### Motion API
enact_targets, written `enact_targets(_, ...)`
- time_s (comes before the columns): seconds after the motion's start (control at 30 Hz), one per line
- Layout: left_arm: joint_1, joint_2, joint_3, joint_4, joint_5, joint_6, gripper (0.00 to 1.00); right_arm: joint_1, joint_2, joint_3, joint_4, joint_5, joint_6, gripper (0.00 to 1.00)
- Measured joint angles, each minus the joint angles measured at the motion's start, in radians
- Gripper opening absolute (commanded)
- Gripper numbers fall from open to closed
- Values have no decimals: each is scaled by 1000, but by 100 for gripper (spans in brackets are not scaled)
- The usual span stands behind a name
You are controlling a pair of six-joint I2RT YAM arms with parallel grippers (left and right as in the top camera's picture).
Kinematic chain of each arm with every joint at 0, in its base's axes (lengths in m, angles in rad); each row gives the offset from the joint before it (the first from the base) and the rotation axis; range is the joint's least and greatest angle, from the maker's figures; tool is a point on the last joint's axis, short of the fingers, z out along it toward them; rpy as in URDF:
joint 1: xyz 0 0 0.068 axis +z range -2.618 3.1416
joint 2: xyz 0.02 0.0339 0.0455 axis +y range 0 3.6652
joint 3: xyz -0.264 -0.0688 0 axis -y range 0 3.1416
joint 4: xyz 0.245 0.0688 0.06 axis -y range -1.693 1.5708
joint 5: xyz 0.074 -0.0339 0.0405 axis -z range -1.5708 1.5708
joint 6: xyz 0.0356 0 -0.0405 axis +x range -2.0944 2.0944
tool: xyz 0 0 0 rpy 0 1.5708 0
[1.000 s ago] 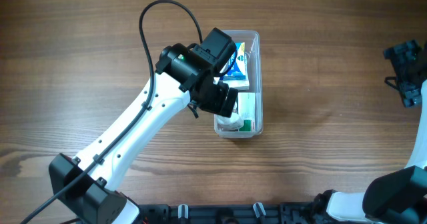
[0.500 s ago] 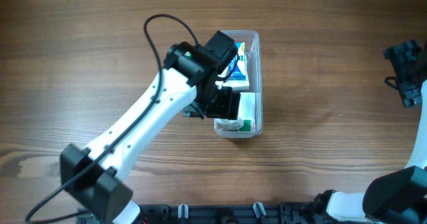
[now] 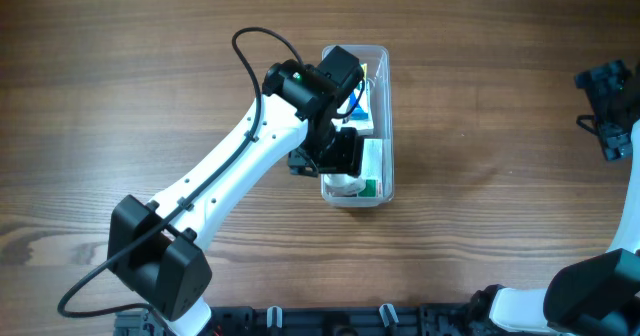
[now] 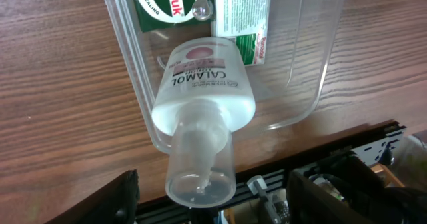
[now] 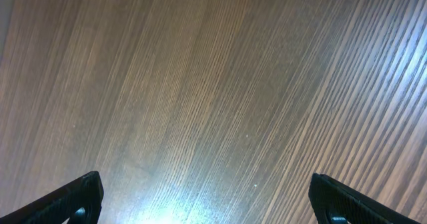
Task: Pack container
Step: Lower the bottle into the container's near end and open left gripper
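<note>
Long, clear, round-cornered container (image 3: 378, 58) on the bench (image 3: 500, 126), white bottle (image 4: 203, 84) and boxes (image 4: 240, 11) inside; left jaws and right jaws spread, gripping nothing.

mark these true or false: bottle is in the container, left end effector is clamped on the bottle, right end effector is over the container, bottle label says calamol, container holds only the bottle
1. The bottle is in the container. True.
2. The left end effector is clamped on the bottle. False: its fingers stand apart on either side of the cap, not touching it.
3. The right end effector is over the container. False: it is off at the table's right edge, with only bare table below it.
4. The bottle label says CALAMOL. True.
5. The container holds only the bottle. False: a green and white box lies in it too.
</note>
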Motion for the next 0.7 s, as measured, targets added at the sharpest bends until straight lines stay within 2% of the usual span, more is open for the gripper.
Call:
enact_targets(0.2,0,10,0,18,3,-6,66,0,0,0,0,0,0,100)
enact_targets(0.47,0,45,0,30,3,-7,61,0,0,0,0,0,0,100)
enact_targets(0.63,0,45,0,26,3,-10,48,0,0,0,0,0,0,100)
enact_targets(0.7,0,45,0,26,3,-11,47,0,0,0,0,0,0,100)
